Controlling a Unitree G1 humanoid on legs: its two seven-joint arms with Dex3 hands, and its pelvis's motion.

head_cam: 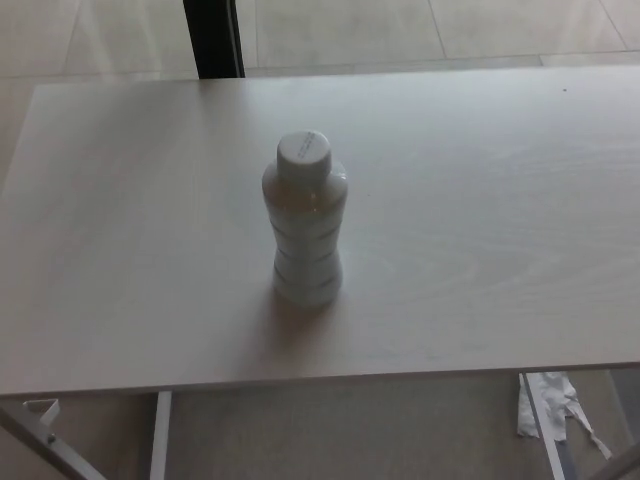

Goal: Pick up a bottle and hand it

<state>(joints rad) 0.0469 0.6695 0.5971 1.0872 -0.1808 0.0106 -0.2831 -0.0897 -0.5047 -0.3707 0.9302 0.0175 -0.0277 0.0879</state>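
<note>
white ribbed plastic bottle (306,225) upright mid-frame on pale wooden desk (480,250) | looks light, slippery, I'd grab its waist | my hands out of frame, can't tell

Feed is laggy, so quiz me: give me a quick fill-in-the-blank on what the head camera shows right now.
1. The bottle stands ____ on the table.
2. Its cap is ____ in colour.
3. The number of robot hands in view is ____.
4. The bottle's cap is ____, not removed.

Missing words: upright; white; zero; on

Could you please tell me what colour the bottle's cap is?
White, seen best in the head view: cap.
</note>
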